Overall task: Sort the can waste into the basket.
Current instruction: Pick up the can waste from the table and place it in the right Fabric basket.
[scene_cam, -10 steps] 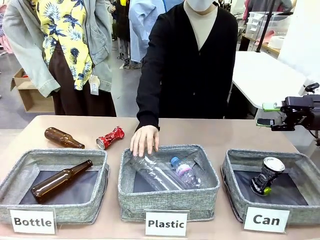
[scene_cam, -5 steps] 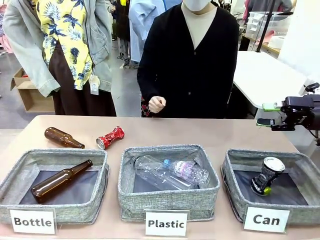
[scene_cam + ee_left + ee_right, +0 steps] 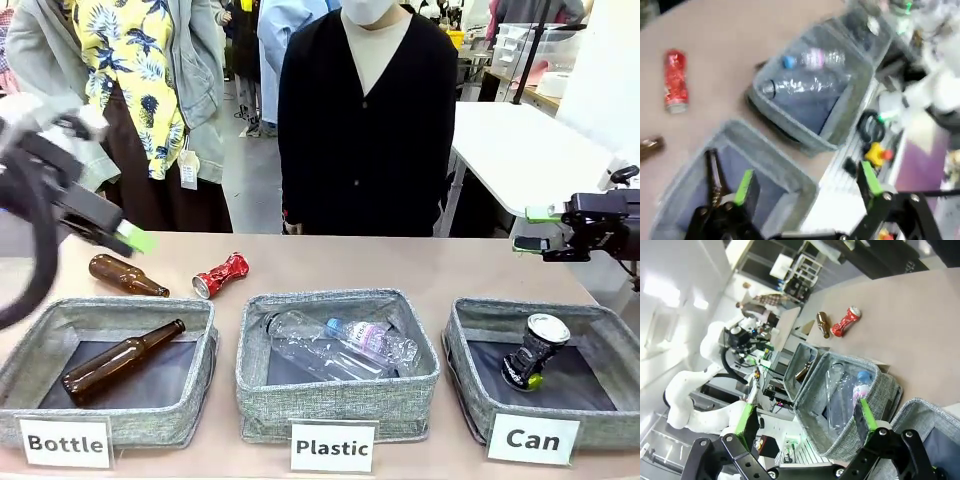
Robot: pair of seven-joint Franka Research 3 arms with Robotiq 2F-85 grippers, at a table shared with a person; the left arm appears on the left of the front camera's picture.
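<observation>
A shiny red crushed can [image 3: 220,275] lies on the table behind the Bottle and Plastic baskets; the wrist views also catch the red can [image 3: 676,80] [image 3: 844,322]. The dark can with a silver top [image 3: 535,352] stands tilted inside the grey Can basket [image 3: 610,428] at the right. My left gripper [image 3: 125,235] hovers open above the far left of the table, left of the red can and apart from it. In its own blurred view the left gripper [image 3: 805,182] hangs over the Bottle basket. My right gripper [image 3: 530,229] [image 3: 805,417] is open and empty, high at the right edge behind the Can basket.
The Plastic basket [image 3: 340,400] in the middle holds clear plastic bottles. The Bottle basket [image 3: 150,425] at the left holds one brown bottle [image 3: 120,362]. Another brown bottle [image 3: 125,275] lies beside the red can. A person in black [image 3: 370,130] stands at the far edge.
My left arm has swung in from the left and now hovers over the far left of the table. The person's hand has left the Plastic basket and dropped out of view. The right arm has not moved.
</observation>
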